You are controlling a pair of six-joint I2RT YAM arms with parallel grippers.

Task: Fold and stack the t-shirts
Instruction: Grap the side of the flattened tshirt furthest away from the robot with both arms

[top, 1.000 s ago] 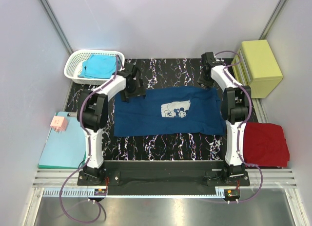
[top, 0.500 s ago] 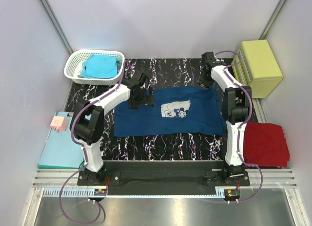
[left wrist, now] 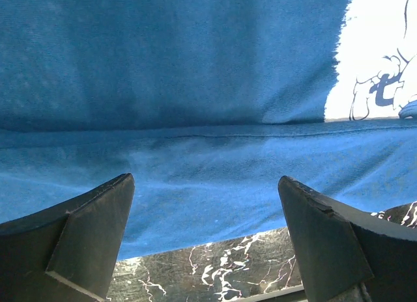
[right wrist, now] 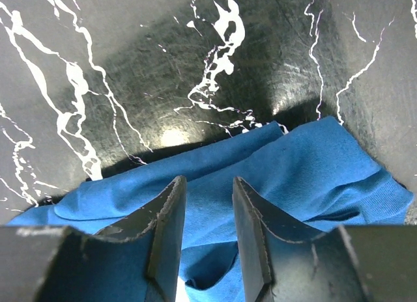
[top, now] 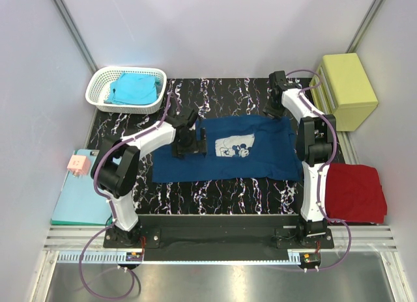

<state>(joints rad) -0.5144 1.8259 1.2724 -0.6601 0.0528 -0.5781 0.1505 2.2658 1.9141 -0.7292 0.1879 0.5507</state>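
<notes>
Navy t-shirt [top: 225,152] spread flat mid-table, its pale square cartoon-mouse print [top: 233,146] facing up
Soft knit cloth, with a seam running across it in the left wrist view, lies on a glossy black table [top: 215,94] veined in white. The left pincer [top: 190,144] hovers over the shirt beside the print, jaws wide apart. The right pincer [top: 271,110] sits at the rumpled far right corner, its jaws narrowly parted; whether they nip cloth I cannot tell. A turquoise shirt [top: 133,88] fills a white basket [top: 98,94], a red shirt [top: 355,191] lies right, near a yellow box [top: 348,87]; a teal clipboard [top: 85,201] lies left, between pale grey walls
</notes>
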